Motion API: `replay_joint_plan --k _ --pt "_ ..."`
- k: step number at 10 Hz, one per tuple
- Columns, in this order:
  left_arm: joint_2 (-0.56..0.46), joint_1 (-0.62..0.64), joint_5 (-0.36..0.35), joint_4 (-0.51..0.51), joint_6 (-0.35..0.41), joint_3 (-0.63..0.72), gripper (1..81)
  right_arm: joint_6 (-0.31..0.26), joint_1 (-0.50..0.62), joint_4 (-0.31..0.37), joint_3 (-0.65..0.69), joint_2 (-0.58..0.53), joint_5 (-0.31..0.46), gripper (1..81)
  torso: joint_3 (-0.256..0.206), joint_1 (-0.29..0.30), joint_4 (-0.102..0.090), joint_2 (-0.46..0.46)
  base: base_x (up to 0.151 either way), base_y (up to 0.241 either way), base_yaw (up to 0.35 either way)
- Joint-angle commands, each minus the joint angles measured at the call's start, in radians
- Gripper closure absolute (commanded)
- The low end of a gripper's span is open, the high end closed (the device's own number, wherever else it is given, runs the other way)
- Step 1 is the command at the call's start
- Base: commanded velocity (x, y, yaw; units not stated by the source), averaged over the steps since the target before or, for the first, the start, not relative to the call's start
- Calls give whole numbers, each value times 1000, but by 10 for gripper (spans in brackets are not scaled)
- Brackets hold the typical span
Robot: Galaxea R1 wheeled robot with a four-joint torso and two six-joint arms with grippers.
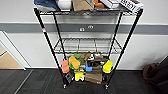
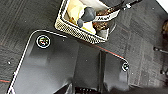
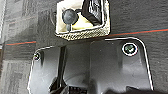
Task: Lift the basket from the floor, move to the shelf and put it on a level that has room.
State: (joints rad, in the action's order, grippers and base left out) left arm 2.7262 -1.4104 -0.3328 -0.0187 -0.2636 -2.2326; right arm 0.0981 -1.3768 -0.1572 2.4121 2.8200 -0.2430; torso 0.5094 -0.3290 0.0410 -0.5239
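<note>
basket (image 2: 82, 30): we see it on the floor (image 2: 22, 20), holding things
shelf (image 1: 87, 45): at our 12 o'clock, middle level (image 1: 86, 46) bare
tools: we cannot tell their state

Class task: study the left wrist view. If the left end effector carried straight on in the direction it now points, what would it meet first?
Probably our own black base, in front of the basket, with the grey carpet floor beneath it. Depth is unclear, so this is a judgement.

Black wire shelf (image 1: 50, 47), cream-and-dark dotted basket (image 2: 77, 31), dark grey ribbed floor (image 2: 22, 22)
</note>
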Motion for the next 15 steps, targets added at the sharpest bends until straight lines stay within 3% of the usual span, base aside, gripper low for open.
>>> replay_joint_plan --k 1,4,6,15 --pt "3 23 47 0 -17 -38 10 2 32 -5 -4 -15 51 10 -2 -63 0 -98 0 0 0" --pt "14 24 46 -1 -66 -56 10 2 34 -8 -2 -12 51 10 47 -115 0 -177 0 0 0" --pt "11 27 46 -3 -94 -71 10 2 40 -1 1 -11 51 10 51 -157 0 -245 0 0 0" --pt "51 29 47 -6 -91 -118 10 3 35 4 21 0 65 10 51 -349 0 -551 0 0 0"
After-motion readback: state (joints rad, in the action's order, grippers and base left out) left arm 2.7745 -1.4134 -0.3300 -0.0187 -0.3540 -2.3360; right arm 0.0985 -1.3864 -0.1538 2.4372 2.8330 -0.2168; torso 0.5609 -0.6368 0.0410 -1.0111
